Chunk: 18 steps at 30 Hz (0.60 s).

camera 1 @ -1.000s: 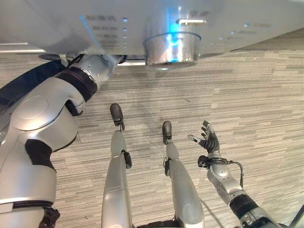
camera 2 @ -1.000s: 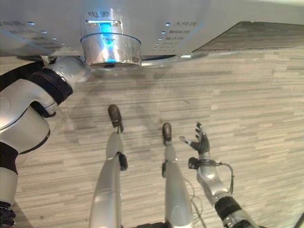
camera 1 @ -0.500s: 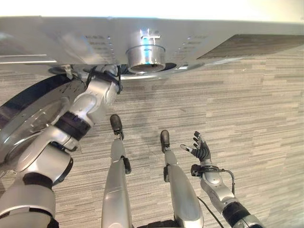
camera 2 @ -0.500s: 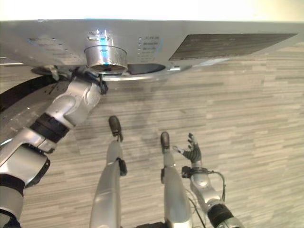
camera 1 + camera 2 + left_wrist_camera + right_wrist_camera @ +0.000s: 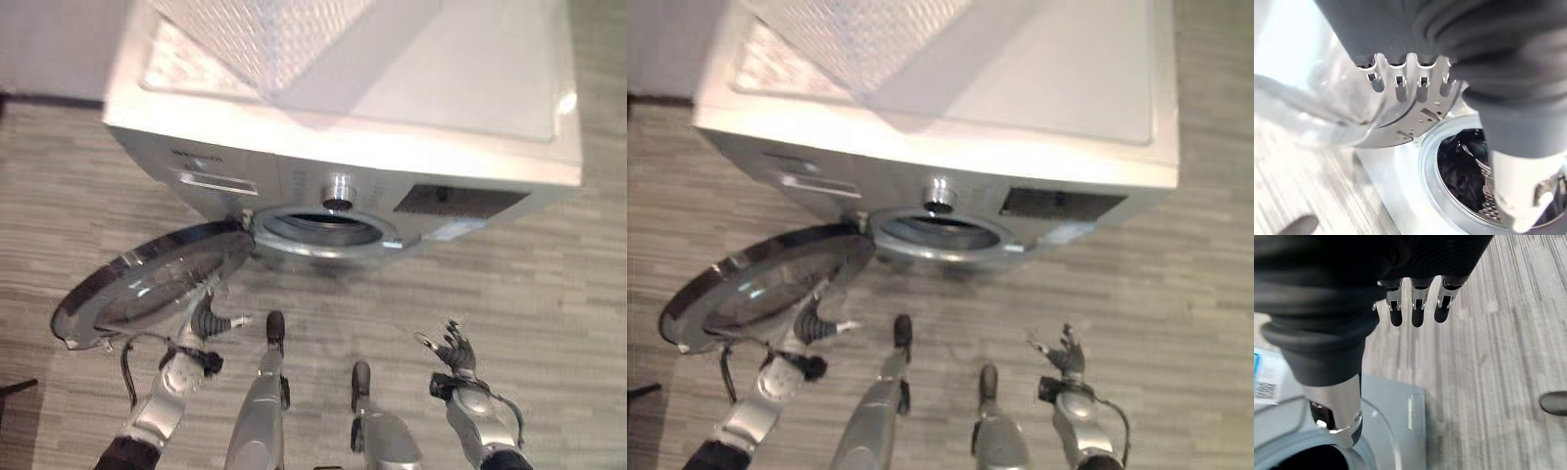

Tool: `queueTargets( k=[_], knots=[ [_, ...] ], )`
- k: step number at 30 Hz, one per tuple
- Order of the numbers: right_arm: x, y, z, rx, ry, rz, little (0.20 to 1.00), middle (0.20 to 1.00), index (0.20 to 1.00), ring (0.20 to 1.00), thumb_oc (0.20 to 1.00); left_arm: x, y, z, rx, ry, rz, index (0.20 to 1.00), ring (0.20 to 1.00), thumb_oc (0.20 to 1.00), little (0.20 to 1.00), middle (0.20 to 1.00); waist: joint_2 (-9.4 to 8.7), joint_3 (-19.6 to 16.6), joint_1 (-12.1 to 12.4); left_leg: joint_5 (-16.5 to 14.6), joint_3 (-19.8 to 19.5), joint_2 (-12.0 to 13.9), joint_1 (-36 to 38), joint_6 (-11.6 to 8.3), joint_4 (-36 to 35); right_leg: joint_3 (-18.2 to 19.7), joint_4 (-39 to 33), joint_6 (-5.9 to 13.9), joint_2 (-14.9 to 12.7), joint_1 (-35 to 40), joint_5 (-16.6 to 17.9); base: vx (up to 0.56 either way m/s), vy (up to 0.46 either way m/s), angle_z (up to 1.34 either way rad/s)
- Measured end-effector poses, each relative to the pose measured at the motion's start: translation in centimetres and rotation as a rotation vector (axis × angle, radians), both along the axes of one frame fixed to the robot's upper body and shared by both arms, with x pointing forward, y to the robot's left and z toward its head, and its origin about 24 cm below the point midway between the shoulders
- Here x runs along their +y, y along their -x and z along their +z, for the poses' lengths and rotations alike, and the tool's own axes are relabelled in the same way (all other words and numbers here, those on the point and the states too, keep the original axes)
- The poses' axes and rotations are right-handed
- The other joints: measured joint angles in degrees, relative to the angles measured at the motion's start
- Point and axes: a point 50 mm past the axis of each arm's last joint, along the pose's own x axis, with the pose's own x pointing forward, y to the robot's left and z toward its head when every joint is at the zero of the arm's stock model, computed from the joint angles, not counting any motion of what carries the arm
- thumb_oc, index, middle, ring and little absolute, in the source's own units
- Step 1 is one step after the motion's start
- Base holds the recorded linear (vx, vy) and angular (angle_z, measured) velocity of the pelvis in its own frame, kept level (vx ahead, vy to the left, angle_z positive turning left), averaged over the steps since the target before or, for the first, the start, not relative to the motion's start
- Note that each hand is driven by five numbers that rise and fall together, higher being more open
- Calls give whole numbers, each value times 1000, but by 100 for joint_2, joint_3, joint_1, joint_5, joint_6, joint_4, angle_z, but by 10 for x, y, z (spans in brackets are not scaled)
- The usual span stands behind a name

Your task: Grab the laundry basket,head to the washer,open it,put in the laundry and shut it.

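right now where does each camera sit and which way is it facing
Left eye view: on the head, looking down at the washer, its open door and the basket on top; left hand and right hand low in frame.
Right eye view: the same scene, set slightly to the side.
Left wrist view: along the left hand at the door's rim and the drum opening with dark laundry inside.
Right wrist view: along the right hand toward the floor and washer front.
Shared: both wrist views and both eye views show the washer.

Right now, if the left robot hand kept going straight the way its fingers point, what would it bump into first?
Most likely the open washer door: the left robot hand sits just below its rim, fingers aimed forward and down. Depth is hard to judge, though.
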Motion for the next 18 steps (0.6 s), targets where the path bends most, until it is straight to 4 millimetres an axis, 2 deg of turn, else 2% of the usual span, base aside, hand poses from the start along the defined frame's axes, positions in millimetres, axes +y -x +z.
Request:
queueTargets(
  k=[4,8,9,10,11,14,15,16,17,18],
  knots=[
    [-22,7,5,-11,21,-97,1000,1000,1000,1000,1000,-1,5,-13,71,56,-2,1000,1000,1000,1000,1000,-145,-519,-56,-85,22,3,160,-7,101,7,-4,-69,-14,195,-70,128,133,-1],
    [-48,-2,30,-108,72,-221,1000,1000,1000,1000,1000,0,2,-21,108,59,13,1000,1000,1000,1000,1000,-246,-787,-105,-224,154,-29,370,6,232,40,-3,-133,-151,422,-121,171,202,-9],
    [-53,-7,43,-162,99,-252,1000,1000,1000,1000,1000,1,2,-25,126,52,20,1000,1000,1000,1000,1000,-316,-838,-97,-399,339,-63,325,188,587,56,21,-206,-284,425,-147,158,221,-52],
    [-63,-17,66,-248,158,-279,1000,1000,1000,1000,1000,-3,6,-36,177,58,26,1000,1000,1000,1000,1000,-230,-934,-93,-999,514,-11,259,389,1291,188,257,-294,-366,450,-244,160,223,-52],
    [-67,-23,79,-286,201,-278,1000,1000,1000,1000,1000,-5,8,-39,186,65,27,1000,1000,1000,1000,1000,-226,-1024,-139,-1175,589,-73,280,243,1357,216,421,-279,-404,459,-260,156,224,-41],
    [-75,-23,110,-391,308,-294,1000,1000,1000,1000,1000,-13,6,-43,195,84,24,1000,1000,1000,1000,1000,-78,-1121,-137,-1178,619,9,808,243,709,181,1766,-227,-408,-69,-66,101,232,0],
    [-75,-28,131,-460,378,-278,1000,1000,1000,1000,1000,-15,0,-40,185,65,8,1000,1000,1000,1000,1000,-174,-1111,-222,-1325,656,-153,795,586,1181,348,2621,-146,-544,-379,-43,199,312,39],
    [-74,-45,181,-616,540,-206,1000,1000,1000,1000,1000,-21,-3,-39,182,68,-13,1000,1000,1000,1000,1000,-6,-1025,-321,-2001,547,-154,578,761,2286,994,4398,-30,-444,-1095,25,156,220,45],
    [-73,-48,194,-652,592,-196,1000,1000,1000,1000,1000,-22,-2,-40,187,63,-17,1000,1000,1000,1000,1000,-28,-1071,-321,-2077,513,-227,681,743,2280,1170,4747,-30,-434,-1303,72,215,85,17],
    [-70,-53,213,-721,645,-194,1000,1000,1000,1000,1000,-19,-1,-40,185,34,-26,1000,1000,1000,1000,1000,13,-1075,-248,-2045,533,-225,767,827,2059,1194,4836,-26,-372,-1580,162,196,19,20]
  ],
)
